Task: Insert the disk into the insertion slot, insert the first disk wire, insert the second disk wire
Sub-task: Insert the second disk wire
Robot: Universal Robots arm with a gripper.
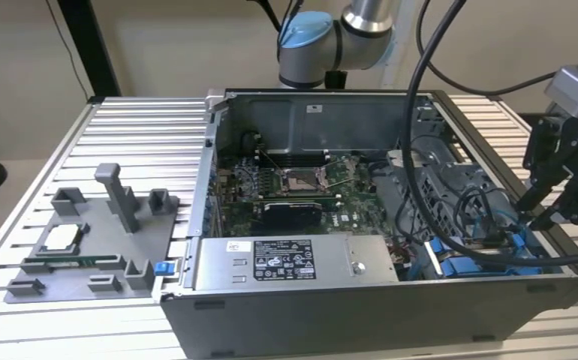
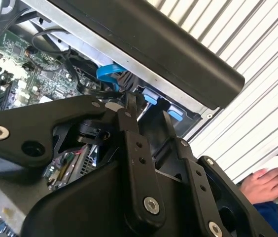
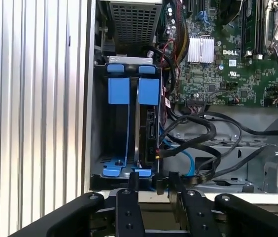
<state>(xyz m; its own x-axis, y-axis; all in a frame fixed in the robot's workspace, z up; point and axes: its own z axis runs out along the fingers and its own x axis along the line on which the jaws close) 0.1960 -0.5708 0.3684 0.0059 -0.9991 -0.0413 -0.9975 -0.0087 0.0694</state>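
In the first wrist view the insertion slot (image 3: 114, 148), a bay with blue rails at the case's edge, holds two blue carriers side by side. The disk (image 3: 151, 129) stands on edge in the one nearer the motherboard, its connector side showing. A blue wire (image 3: 188, 162) and a black wire bundle (image 3: 209, 134) curl just beside that connector; whether either is plugged in I cannot tell. My gripper (image 3: 153, 181) hovers over the bay's end, open, with nothing between its fingers. In the exterior view the gripper (image 1: 544, 210) hangs over the case's right wall above the blue bay (image 1: 465, 266). The second wrist view shows the gripper (image 2: 149, 111) over blue tabs (image 2: 151, 98).
The open computer case (image 1: 369, 315) lies on a slatted aluminium table (image 1: 139, 142). Inside are the motherboard (image 1: 299, 187) and a silver labelled power-supply box (image 1: 279, 262). A grey fixture plate (image 1: 88, 247) sits at the exterior view's left. A person's hand (image 2: 262, 185) is beside the table.
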